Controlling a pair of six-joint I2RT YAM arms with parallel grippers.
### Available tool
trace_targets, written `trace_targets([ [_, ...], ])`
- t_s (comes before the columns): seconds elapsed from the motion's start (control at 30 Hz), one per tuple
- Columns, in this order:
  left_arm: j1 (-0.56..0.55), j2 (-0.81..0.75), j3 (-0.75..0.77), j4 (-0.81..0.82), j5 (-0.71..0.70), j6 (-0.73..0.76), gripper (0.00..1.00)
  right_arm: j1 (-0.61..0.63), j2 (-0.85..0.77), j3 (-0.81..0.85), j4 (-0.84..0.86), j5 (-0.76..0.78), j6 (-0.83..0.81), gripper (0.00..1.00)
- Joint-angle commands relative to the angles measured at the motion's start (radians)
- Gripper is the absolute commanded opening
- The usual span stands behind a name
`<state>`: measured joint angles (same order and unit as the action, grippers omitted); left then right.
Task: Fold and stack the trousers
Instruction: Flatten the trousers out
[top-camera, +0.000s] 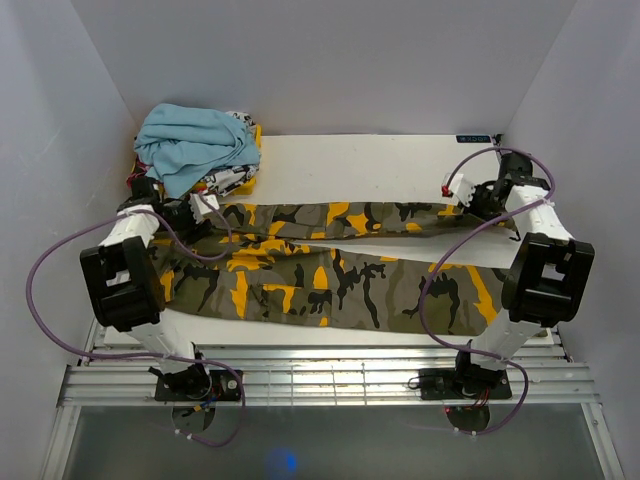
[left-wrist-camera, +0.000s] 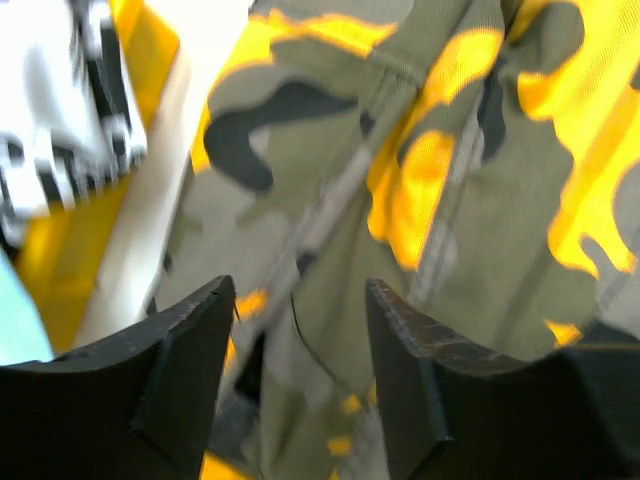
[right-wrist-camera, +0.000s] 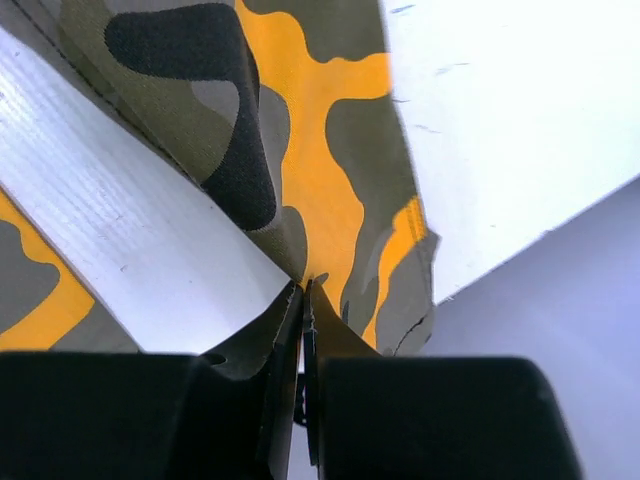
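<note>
- We log a white table (top-camera: 400, 165) that carries everything.
- The trousers (top-camera: 330, 285) lie lengthwise across it, in two camouflage strips running left to right.
- A light blue garment (top-camera: 195, 145) is heaped on a yellow-and-white printed garment (top-camera: 238, 180) at the far left corner.
- Left gripper (left-wrist-camera: 300, 300): fingers apart, over the trousers' left end.
- Right gripper (right-wrist-camera: 303, 290): fingers together, pinching the far strip's edge at its right end.

The white desk (top-camera: 360, 170) carries the camouflage trousers (top-camera: 330, 285), spread flat across nearly its whole width, the two legs parting toward the right. In its far left corner lies a yellow and white printed garment (top-camera: 238, 178), with a light blue garment (top-camera: 195, 145) heaped on top.
</note>
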<state>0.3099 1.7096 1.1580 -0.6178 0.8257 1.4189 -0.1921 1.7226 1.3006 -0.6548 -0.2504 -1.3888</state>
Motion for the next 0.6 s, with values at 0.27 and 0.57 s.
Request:
trace_targets([
  [0.27, -0.132, 0.050, 0.009, 0.142, -0.034, 0.038, 0.54, -0.012, -0.037, 0.110, -0.008, -0.024, 0.094, 0.08],
  [0.57, -0.169, 0.076, -0.003, 0.099, -0.039, 0.083, 0.58, -0.013, -0.021, 0.285, 0.030, -0.061, 0.249, 0.08],
])
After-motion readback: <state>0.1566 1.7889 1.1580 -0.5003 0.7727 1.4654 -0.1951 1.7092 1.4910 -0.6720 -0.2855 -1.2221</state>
